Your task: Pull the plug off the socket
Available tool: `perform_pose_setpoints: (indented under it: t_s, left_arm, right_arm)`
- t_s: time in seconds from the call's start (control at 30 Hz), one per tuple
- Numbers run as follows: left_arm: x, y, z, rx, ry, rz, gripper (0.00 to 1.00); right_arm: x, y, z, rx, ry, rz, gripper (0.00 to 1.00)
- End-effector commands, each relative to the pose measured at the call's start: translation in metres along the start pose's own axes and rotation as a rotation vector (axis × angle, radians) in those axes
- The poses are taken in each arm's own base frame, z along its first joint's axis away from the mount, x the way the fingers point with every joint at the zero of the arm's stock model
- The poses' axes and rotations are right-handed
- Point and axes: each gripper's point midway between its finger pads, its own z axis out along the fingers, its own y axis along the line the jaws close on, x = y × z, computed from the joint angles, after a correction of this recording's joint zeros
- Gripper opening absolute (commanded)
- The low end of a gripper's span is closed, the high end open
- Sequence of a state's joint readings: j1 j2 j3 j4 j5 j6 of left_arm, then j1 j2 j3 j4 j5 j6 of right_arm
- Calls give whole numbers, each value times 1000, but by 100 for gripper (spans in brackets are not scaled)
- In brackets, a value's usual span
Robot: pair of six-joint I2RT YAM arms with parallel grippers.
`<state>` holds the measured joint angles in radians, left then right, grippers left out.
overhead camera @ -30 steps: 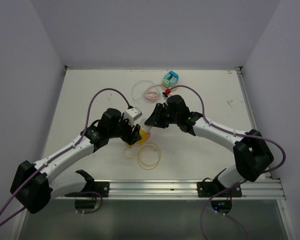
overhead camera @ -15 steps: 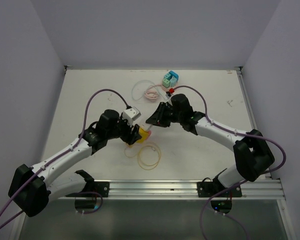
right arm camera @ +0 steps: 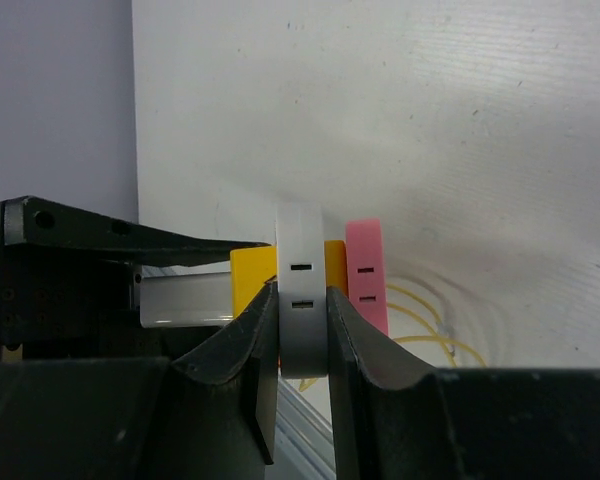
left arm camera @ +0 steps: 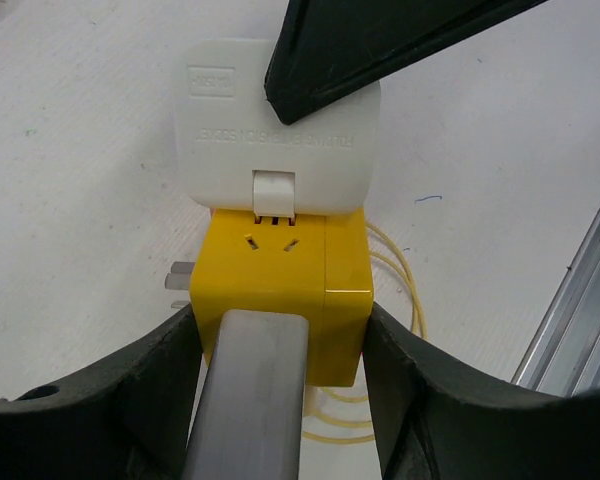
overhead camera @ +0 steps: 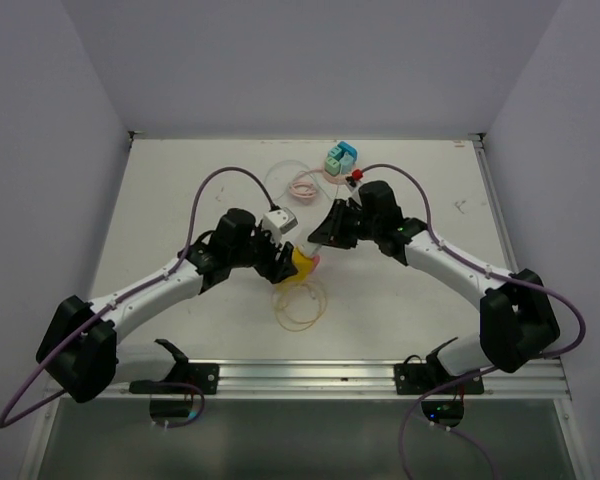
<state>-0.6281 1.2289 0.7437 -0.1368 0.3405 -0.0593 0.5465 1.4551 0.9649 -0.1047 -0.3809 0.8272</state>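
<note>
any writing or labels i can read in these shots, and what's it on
Small boxed mark at the top left corner of the white plug: embossed, too blurred to read.
Row of raised capitals across the white plug's face, upside down in the left wrist view: too faint to read.
Yellow socket block and pink piece: no text visible.

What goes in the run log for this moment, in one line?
left gripper: shut on yellow socket | right gripper: shut on white plug | plug: seated in socket, not yet pulled

embossed upside-down lettering on white plug (left arm camera: 277, 130), too faint to read
</note>
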Motion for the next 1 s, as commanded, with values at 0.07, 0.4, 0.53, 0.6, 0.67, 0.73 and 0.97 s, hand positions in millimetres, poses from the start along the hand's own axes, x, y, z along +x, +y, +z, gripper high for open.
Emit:
perform_pose_setpoints:
  t_s: [0.07,0.4,0.53,0.6,0.67,0.73,0.97]
  left_arm:
    - [37,19,6,-79,182,-51,0]
    - [38,25,6,-130,202,-53,0]
    - [27,24,1,-136,152,-54,0]
    - [20,24,-2,-138,123,-50,0]
    - [12,22,-5,-138,89,-51,0]
    - [7,22,-7,-142,66,-53,0]
    - [-12,18,-17,-141,-27,-22,0]
  right_arm:
    - [-48,-6,-28,75,-162,-106,0]
    - [-69,-8,-45,161,-220,-171,0]
    - [-79,-44,-51,218,-259,-105,0]
    - [-81,-55,-49,202,-268,-67,0]
    - [-76,-80,-44,212,-251,-10,0]
    - [-72,-91,-38,190,-238,22,0]
    - [-56,-114,-6,116,-174,112,0]
